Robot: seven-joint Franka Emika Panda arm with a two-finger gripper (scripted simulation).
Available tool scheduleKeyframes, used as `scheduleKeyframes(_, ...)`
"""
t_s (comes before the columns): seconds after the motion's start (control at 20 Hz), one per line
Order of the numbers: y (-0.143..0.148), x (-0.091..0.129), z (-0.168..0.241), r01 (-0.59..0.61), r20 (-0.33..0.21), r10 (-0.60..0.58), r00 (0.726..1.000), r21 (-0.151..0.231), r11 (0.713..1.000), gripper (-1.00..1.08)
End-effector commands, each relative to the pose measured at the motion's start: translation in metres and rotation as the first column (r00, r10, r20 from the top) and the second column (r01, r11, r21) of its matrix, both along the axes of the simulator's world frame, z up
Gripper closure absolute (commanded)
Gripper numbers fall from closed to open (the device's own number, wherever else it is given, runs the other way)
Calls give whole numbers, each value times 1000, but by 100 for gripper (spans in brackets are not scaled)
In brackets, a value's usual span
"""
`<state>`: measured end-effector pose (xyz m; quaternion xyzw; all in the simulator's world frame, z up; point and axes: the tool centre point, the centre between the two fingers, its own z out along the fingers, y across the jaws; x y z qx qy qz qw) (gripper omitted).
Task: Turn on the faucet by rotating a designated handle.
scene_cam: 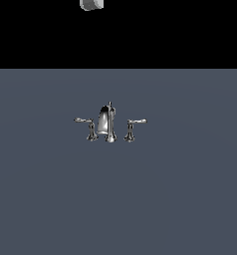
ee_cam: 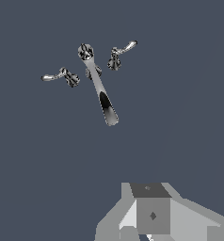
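Grey blocky gripper (ee_cam: 151,221) hangs well above the small shiny chrome faucet (ee_cam: 99,80); whether its fingers are spread cannot be told. Both chrome lever handles (ee_cam: 62,76) point outward from the spout.

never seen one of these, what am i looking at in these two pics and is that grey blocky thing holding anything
These are computer renders of a simulated robot arm, not photos. The exterior view comes from a camera off the arm: it shows a flat grey surface with a small chrome faucet standing on it. The faucet has a tall spout in the middle and a lever handle on each side, one at the exterior view's left and one at its right. The pale shape at the top edge is part of the arm, high above.

The wrist view looks down from a camera on the arm itself. The grey blocks are the gripper, only partly in frame, so I cannot tell if it is open. Nothing appears to be held, and it is well clear of the faucet.
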<state>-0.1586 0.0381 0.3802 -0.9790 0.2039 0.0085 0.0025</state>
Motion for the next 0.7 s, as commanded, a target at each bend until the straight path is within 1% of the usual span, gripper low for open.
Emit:
scheduleKeyframes(0.0,3,16,-16,62,1,-62,998,1,998,108)
scheduleKeyframes(0.3,4,54,-51,204,2,-204,979,1,979,108)
scheduleKeyframes(0.45,3,73,-69,272,2,-272,962,1,962,108)
scheduleKeyframes(0.65,-1,98,-92,361,3,-361,933,1,933,108)
